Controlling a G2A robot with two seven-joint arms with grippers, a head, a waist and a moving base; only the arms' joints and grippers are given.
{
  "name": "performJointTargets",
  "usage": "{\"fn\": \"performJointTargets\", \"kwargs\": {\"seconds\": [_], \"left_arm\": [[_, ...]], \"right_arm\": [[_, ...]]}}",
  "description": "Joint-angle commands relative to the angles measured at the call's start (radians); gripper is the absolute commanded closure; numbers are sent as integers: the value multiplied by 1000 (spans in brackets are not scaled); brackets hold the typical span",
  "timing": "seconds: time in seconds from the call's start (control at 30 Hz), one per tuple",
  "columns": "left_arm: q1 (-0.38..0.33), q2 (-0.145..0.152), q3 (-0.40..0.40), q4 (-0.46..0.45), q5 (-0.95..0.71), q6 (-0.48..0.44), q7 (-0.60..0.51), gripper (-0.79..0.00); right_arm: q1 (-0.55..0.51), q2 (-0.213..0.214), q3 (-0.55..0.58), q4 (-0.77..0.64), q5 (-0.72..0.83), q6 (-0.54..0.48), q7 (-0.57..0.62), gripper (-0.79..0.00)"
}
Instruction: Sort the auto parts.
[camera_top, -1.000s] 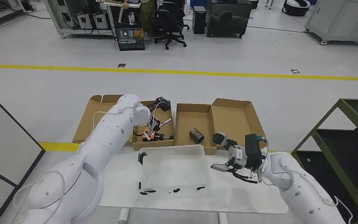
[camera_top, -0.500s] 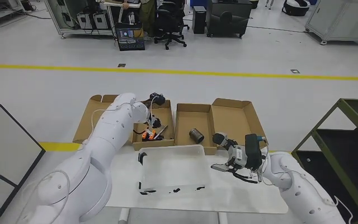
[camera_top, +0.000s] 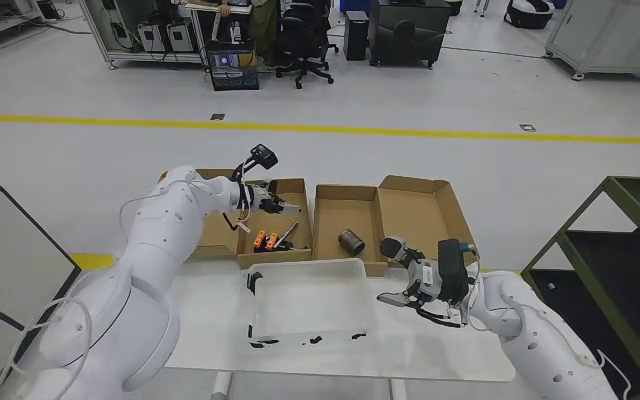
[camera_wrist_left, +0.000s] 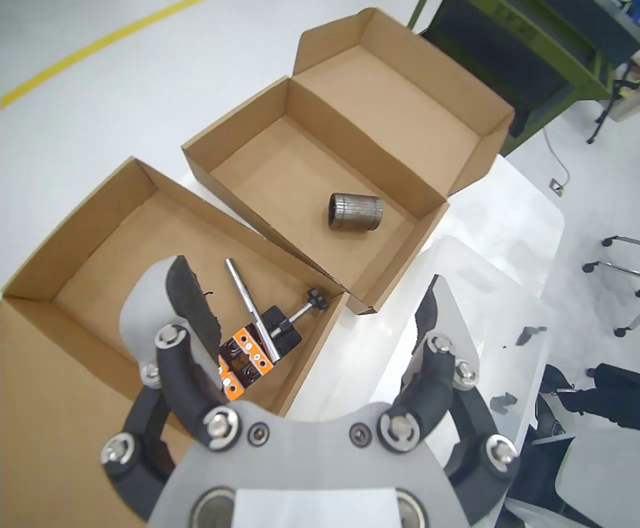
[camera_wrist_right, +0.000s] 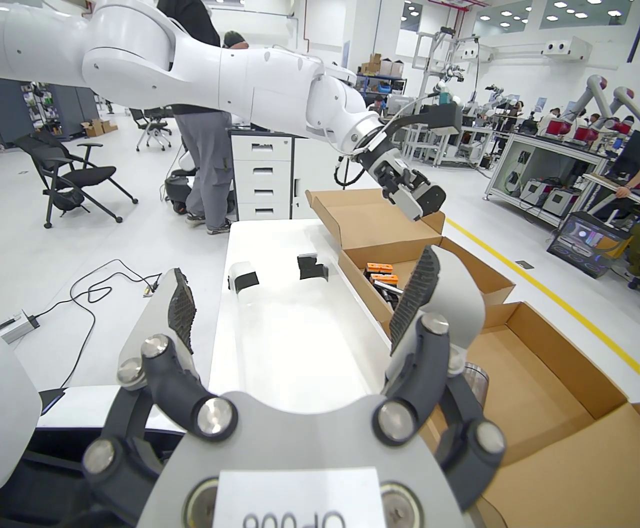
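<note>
Two open cardboard boxes stand side by side at the table's far edge. The left box (camera_top: 296, 195) holds orange-and-black clamp parts (camera_top: 265, 240) (camera_wrist_left: 247, 352) and a thin metal rod (camera_wrist_left: 246, 300). A ribbed metal cylinder (camera_top: 351, 242) (camera_wrist_left: 355, 212) lies in the right box (camera_top: 345, 205). My left gripper (camera_top: 276, 207) (camera_wrist_left: 310, 305) hangs open and empty above the left box; the right wrist view shows it too (camera_wrist_right: 415, 197). My right gripper (camera_top: 388, 272) (camera_wrist_right: 302, 290) is open and empty at the right end of the clear plastic tray (camera_top: 305, 300).
The clear tray (camera_wrist_right: 290, 325) lies on the white table (camera_top: 440, 350) in front of the boxes, with small black scraps (camera_top: 262, 342) along its near side. Each box has an open lid flap (camera_top: 425, 210). A green rack (camera_top: 600, 250) stands to the right.
My left arm has risen out of the left box and swung back and to the left, leaving the orange-and-black parts inside. The right arm has not moved.
</note>
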Motion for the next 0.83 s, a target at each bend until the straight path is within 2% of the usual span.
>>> {"fn": "performJointTargets", "kwargs": {"seconds": [0.0, 0.07, 0.8], "left_arm": [[21, 19, 6, -44, 28, 2, 46, -785], [41, 39, 13, -72, 63, 2, 73, -785], [41, 39, 13, -71, 63, 2, 73, -785]], "right_arm": [[0, 0, 0, 0, 0, 0, 0, -785], [0, 0, 0, 0, 0, 0, 0, -785], [0, 0, 0, 0, 0, 0, 0, -784]]}}
